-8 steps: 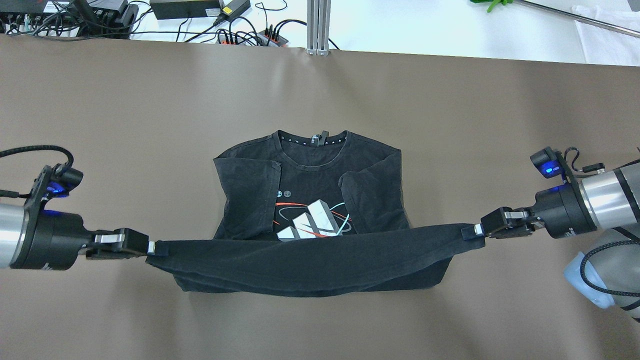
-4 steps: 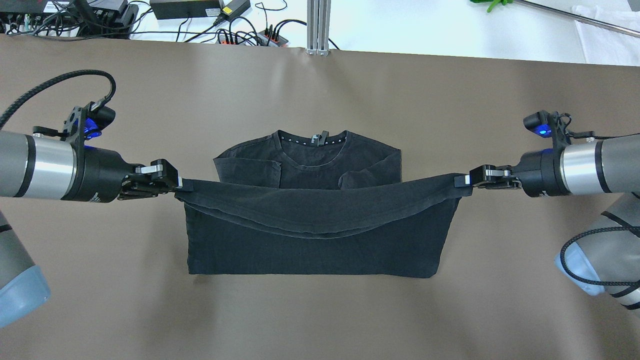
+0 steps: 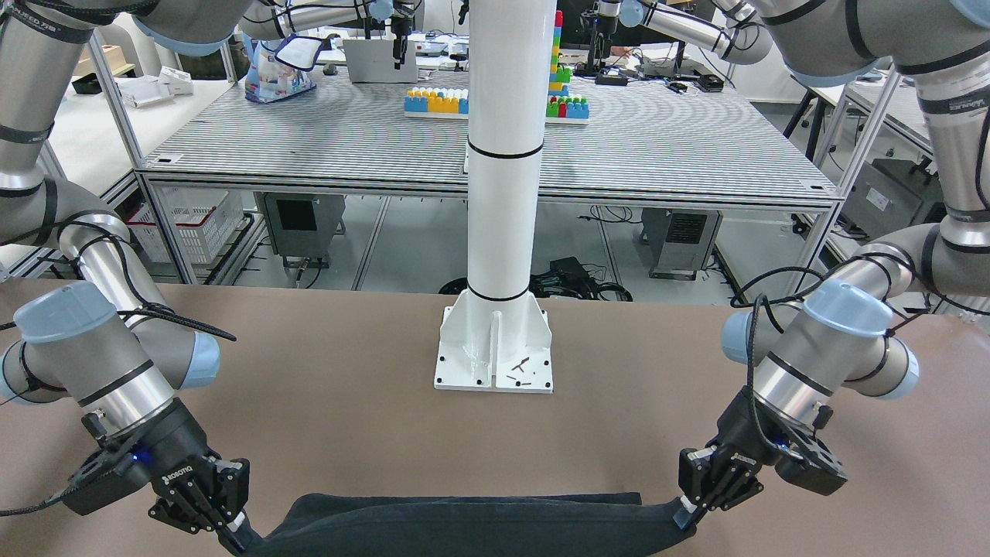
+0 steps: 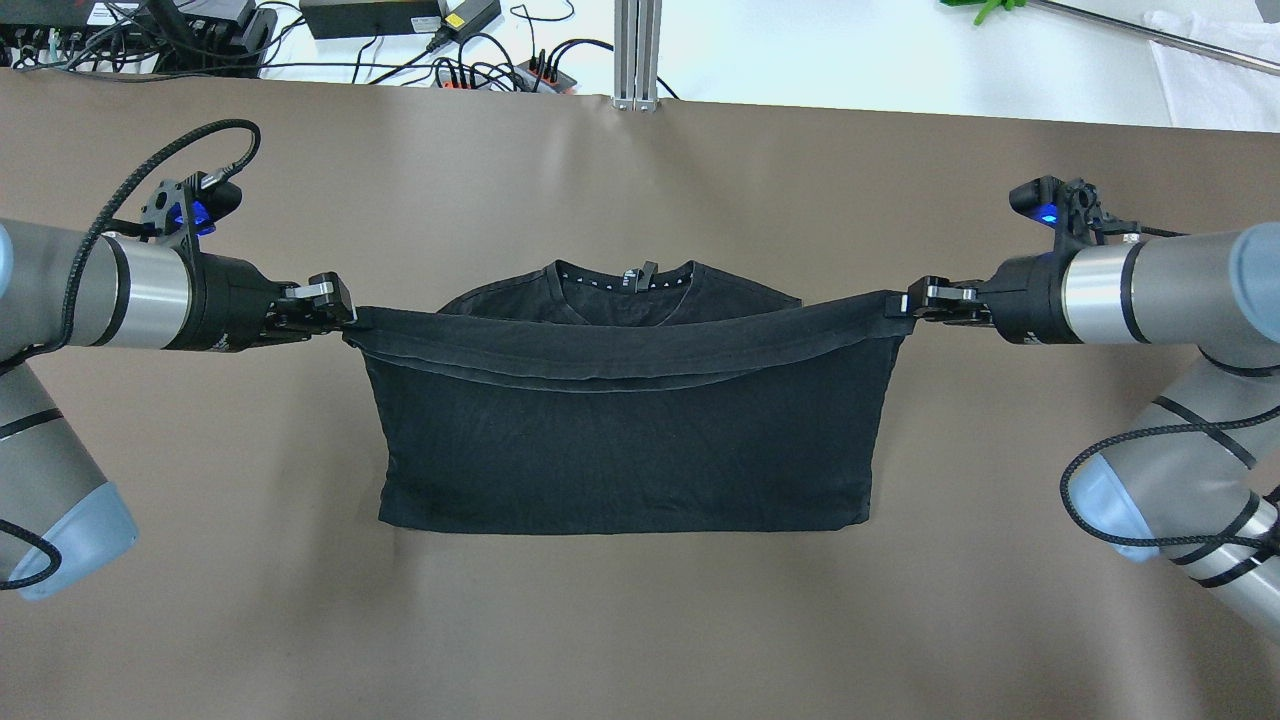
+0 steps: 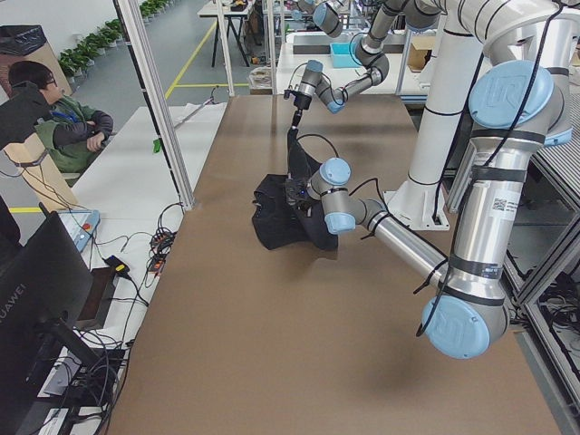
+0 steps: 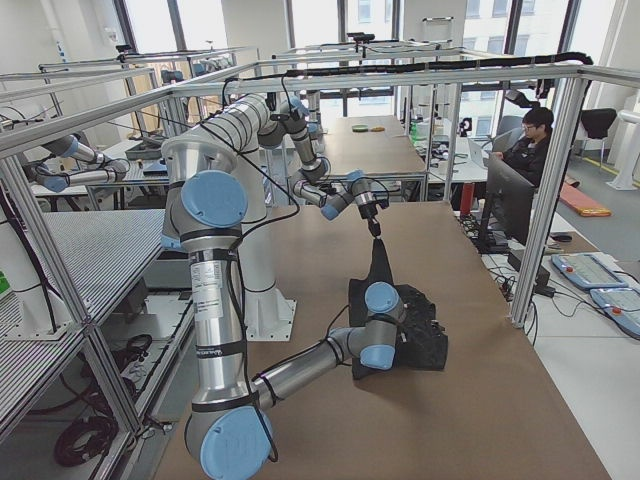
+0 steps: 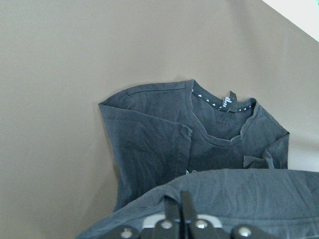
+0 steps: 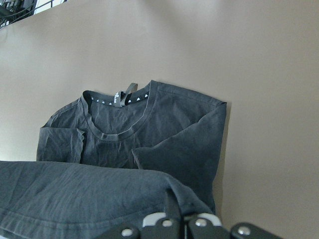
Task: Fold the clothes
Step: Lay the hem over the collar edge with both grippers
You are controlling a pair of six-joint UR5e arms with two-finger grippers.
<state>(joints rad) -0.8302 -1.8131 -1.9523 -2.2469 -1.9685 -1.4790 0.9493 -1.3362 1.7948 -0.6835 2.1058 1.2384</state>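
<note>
Here the left gripper [image 4: 343, 316] and right gripper [image 4: 903, 304] each have their jaws pinched shut on a hem corner of the shirt [image 4: 620, 450]. The hem spans between them, raised over the neck end, and the folded body lies on the surface [image 4: 640, 620]. The hem sags midway, so the cloth looks light and limp. The corners seem the best hold.

The garment [image 4: 620, 450] covers its own chest; front view crops it.
</note>
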